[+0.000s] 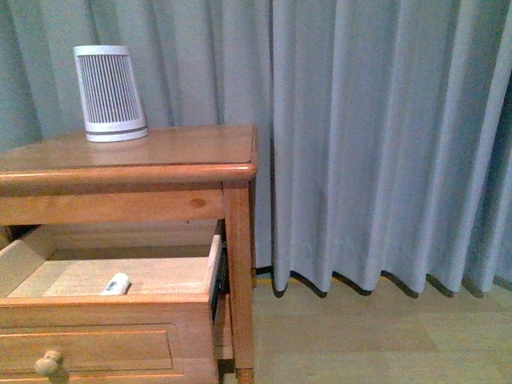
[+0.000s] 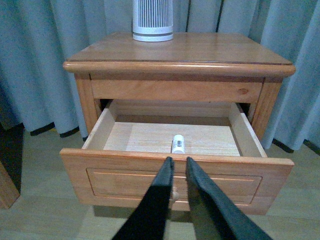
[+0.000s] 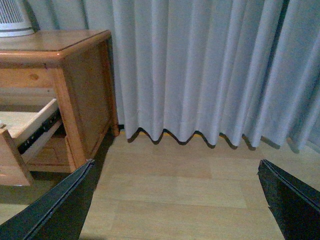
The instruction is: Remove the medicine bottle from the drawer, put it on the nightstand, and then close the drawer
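Note:
The nightstand (image 1: pixel 184 148) stands at the left in the front view, with its upper drawer (image 1: pixel 120 320) pulled out. The tiny white medicine bottle (image 1: pixel 116 283) lies on its side on the pale drawer floor near the front panel; it also shows in the left wrist view (image 2: pixel 178 143). My left gripper (image 2: pixel 178 160) is open with a narrow gap, in front of the drawer front (image 2: pixel 175 177), above the knob (image 2: pixel 174 192), its tips just short of the bottle. My right gripper (image 3: pixel 175 167) is wide open and empty over the floor, right of the nightstand (image 3: pixel 82 75). Neither arm shows in the front view.
A large white ribbed device (image 1: pixel 110 94) stands at the back left of the nightstand top; it also shows in the left wrist view (image 2: pixel 152 20). Grey curtains (image 1: pixel 384 136) hang behind and to the right. Pale wooden floor (image 3: pixel 190 195) lies beside the nightstand.

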Robot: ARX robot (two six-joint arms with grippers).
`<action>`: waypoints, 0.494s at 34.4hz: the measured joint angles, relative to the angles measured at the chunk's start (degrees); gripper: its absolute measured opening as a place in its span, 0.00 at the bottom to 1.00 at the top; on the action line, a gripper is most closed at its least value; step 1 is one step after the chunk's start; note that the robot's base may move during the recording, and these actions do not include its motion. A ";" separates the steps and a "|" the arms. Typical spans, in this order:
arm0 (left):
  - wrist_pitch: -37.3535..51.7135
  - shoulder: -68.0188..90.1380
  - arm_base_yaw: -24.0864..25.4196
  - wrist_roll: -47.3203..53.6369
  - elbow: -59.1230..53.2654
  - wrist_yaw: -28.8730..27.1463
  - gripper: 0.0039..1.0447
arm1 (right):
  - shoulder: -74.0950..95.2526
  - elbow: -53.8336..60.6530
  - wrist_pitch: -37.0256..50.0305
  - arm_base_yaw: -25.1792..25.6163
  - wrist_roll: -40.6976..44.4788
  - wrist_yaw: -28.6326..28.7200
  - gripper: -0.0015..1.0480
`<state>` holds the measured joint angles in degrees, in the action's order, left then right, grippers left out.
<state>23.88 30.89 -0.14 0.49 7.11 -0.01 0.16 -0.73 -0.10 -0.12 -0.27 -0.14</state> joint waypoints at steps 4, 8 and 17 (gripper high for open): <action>-1.60 -3.26 0.00 -0.22 -1.77 0.00 0.02 | 0.00 0.00 0.00 0.00 0.02 0.00 0.93; -2.95 -5.53 0.00 -0.22 -2.78 0.00 0.02 | 0.00 0.00 0.00 0.00 0.02 0.02 0.93; -6.01 -10.21 0.00 -0.20 -4.20 0.20 0.02 | 0.00 0.00 0.00 0.00 0.00 -0.07 0.93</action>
<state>17.87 20.69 -0.14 0.30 2.92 0.19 0.16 -0.73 -0.10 -0.12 -0.27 -0.21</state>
